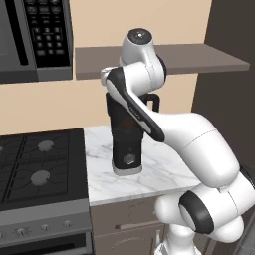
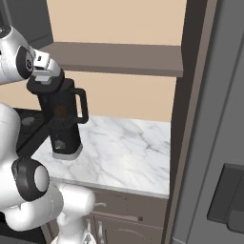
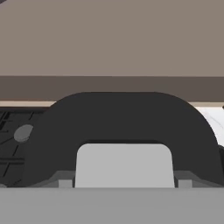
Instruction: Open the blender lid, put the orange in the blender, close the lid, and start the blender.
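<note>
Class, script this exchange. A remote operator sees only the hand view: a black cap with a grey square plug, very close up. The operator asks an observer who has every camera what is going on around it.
Operator: Is this cap seated on the jar, or lifted off?
Observer: It is lifted off. In the right base view the blender lid is held off the top of the blender, with the claw right on it.
Operator: Which way does the jar's handle point?
Observer: The loop handle sticks out on the side away from the stove.
Operator: Where is the start knob?
Observer: The knob sits low on the front, facing the robot's base.
</note>
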